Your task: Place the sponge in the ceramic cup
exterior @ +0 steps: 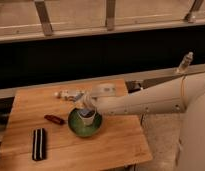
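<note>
**Fig.** One-arm robot at a wooden table (113, 145), camera view. The arm (146, 102) reached in from the right, approx. level w/ the tabletop. That approach kept it away from the red tool (54, 119) and the striped oblong (39, 144), both of which lay left of the dish and apart from it.

The gripper (86, 103) sat low, directly over the ceramic cup (86, 118). This was prob. because a soft pad about as wide as the cup's mouth has to go straight down, not in at an angle. The cup stood upright inside the dark green dish (75, 130), near the table's centre.

A pale bluish patch at the cup's mouth, just under the gripper, was read as the sponge (86, 112). Whether the gripper was clamped on the sponge or had let go could not be told. The scene therefore fitted two stages: sponge held and going into the cup, or sponge being released into it w/ the gripper above. Small items (67, 94) lay at the table's far edge, behind the dish.
</note>
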